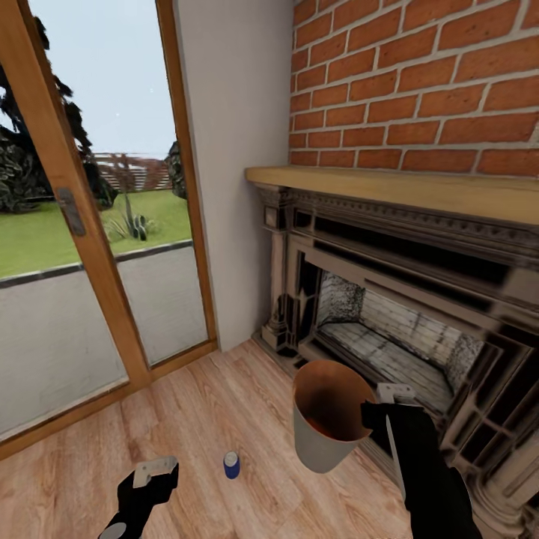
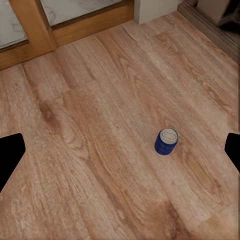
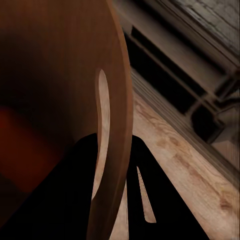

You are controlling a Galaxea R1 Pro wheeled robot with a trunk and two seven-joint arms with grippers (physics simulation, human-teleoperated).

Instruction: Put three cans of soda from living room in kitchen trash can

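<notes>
At far left, wood-framed glass doors (image 1: 82, 224) onto a lawn, above light wood plank floor (image 1: 224, 404). Low at left, the black left gripper (image 1: 153, 473), fingers spread wide and empty, hovering above the floor; in its wrist view the dark fingertips (image 2: 10, 155) sit at either edge with the soda can on the planks between. Just to its right, standing upright on the floor and untouched, a small dark blue soda can with a silver top (image 1: 231, 465), also plain in the left wrist view (image 2: 166, 141). Further right, held off the floor, the small tapered trash bin, white-grey outside and brown inside (image 1: 326, 427), pinched at its rim by the right gripper (image 1: 376, 414), one finger inside and one outside the wall (image 3: 112, 150). Something orange low inside the bin, too dim to name. Behind, a dark fireplace surround (image 1: 419, 314) under red brick (image 1: 419, 82).

Likely risks: knocking the can over and sending it rolling if approached off-centre; the bin twisting or slipping from so narrow a rim pinch, spilling whatever lies within.
</notes>
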